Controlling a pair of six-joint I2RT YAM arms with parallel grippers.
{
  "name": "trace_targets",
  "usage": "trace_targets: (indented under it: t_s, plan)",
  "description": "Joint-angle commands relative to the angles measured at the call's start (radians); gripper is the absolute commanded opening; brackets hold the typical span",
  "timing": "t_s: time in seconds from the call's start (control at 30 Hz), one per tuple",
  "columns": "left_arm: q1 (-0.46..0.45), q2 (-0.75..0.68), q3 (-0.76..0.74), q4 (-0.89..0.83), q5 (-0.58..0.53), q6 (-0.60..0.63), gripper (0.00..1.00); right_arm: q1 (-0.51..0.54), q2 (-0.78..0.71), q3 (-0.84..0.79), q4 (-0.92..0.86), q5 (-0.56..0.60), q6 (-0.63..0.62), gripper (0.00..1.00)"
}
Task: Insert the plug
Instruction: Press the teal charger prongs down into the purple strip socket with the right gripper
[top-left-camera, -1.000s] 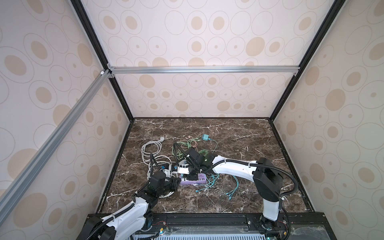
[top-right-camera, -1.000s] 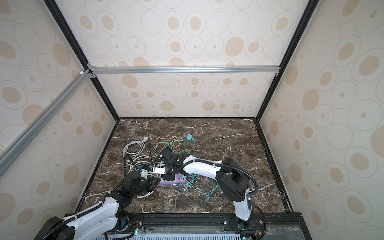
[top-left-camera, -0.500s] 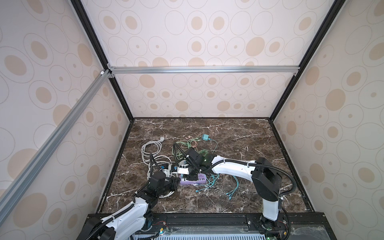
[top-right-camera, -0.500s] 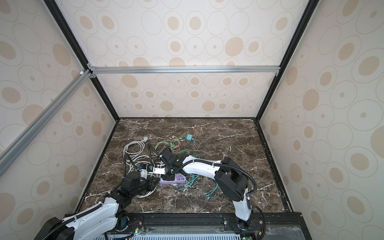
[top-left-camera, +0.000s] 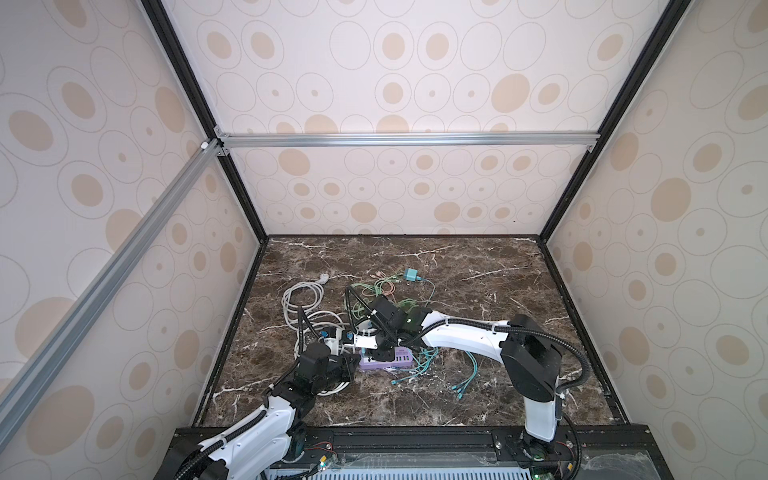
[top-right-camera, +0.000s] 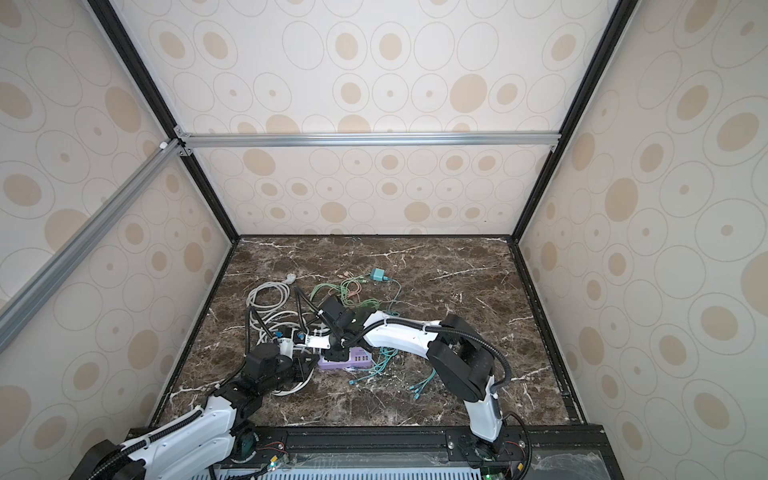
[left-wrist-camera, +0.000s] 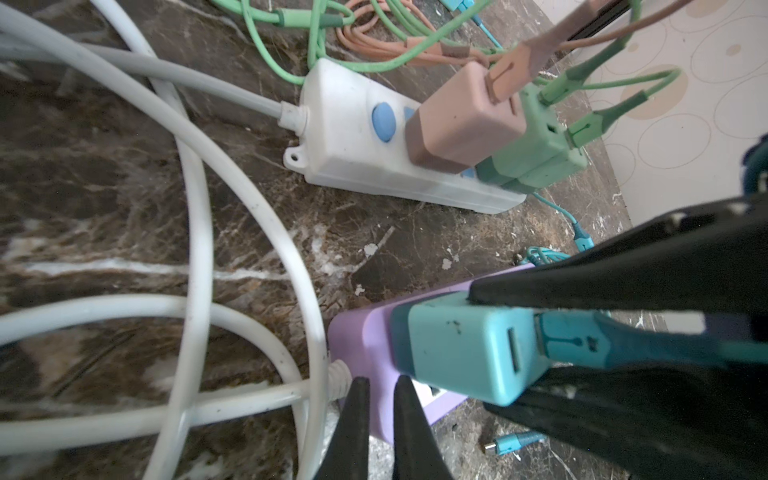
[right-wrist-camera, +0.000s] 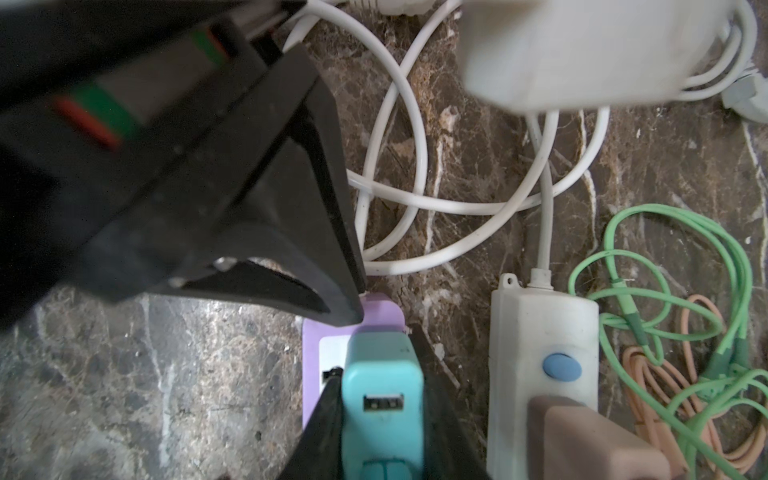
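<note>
Left wrist view: the marble table (left-wrist-camera: 104, 187) is occupied by a white power strip (left-wrist-camera: 357, 137) and a purple power strip (left-wrist-camera: 365, 336). The teal plug (left-wrist-camera: 457, 353) is held against the socket face of the purple power strip, clamped between the fingers of the right gripper (right-wrist-camera: 382, 395). The fingers of the left gripper (left-wrist-camera: 380, 384) are closed together and set at the cable end of the purple power strip.
</note>
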Motion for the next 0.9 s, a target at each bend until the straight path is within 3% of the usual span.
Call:
trace_targets:
  t_s: [0.0, 0.5, 0.57, 0.73, 0.87]
  plan:
    - [-0.003, -0.015, -0.005, -0.024, -0.02, 0.022, 0.13, 0.002, 0.059, -0.005, -0.061, 0.025, -0.025, 0.0]
    - [-0.003, -0.052, -0.021, -0.046, -0.039, 0.011, 0.14, -0.005, 0.063, 0.001, -0.056, 0.014, 0.003, 0.0]
    - [-0.003, -0.06, -0.022, -0.051, -0.038, 0.013, 0.14, -0.005, 0.059, 0.003, -0.054, 0.015, 0.012, 0.04]
    - [-0.003, -0.08, -0.021, -0.062, -0.037, 0.01, 0.14, -0.005, 0.046, 0.024, -0.071, 0.025, 0.042, 0.26]
    - [-0.002, -0.092, -0.021, -0.066, -0.036, 0.008, 0.14, -0.005, 0.027, 0.024, -0.068, 0.018, 0.077, 0.34]
